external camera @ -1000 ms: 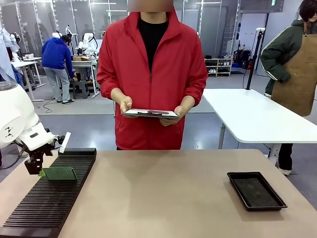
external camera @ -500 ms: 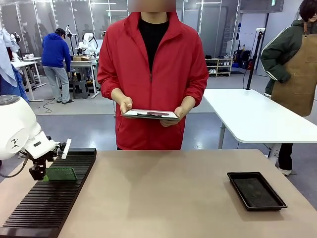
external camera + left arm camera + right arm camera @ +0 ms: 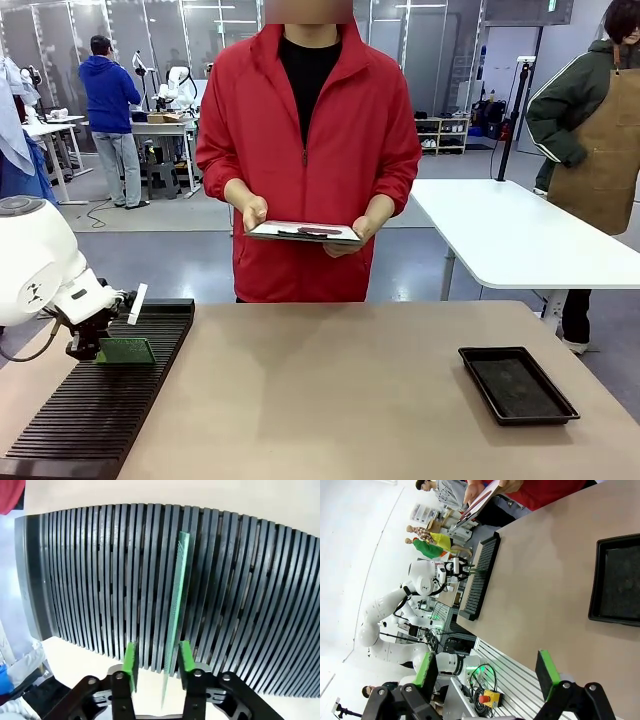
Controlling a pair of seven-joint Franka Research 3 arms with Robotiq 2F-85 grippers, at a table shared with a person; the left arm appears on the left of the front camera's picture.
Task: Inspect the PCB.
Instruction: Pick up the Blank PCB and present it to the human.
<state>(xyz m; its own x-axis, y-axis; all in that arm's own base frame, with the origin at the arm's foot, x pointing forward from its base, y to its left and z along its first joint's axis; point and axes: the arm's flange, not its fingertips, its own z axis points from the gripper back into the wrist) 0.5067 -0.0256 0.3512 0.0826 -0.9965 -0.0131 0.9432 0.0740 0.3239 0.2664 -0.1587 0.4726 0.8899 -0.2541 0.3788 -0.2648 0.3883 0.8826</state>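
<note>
The PCB (image 3: 125, 350) is a thin green board standing on edge in a slot of the black slotted rack (image 3: 90, 420) at the table's left. My left gripper (image 3: 98, 347) is at the board's left end. In the left wrist view its green pads (image 3: 131, 660) straddle the PCB (image 3: 177, 605) near its close end. The jaws are partly narrowed, with a clear gap on one side and a small one on the other, so the left gripper (image 3: 158, 662) is still open. My right gripper (image 3: 485, 675) is wide open above the table, holding nothing.
A person in a red jacket stands at the far side holding a white clipboard (image 3: 303, 229) in both hands. A shallow black tray (image 3: 517, 385) lies at the table's right. Bare tabletop (image 3: 330, 400) stretches between rack and tray.
My left gripper has sunk a little and shifted right along the rack onto the PCB's end, and its jaws have narrowed around the board. The PCB stays in its slot.
</note>
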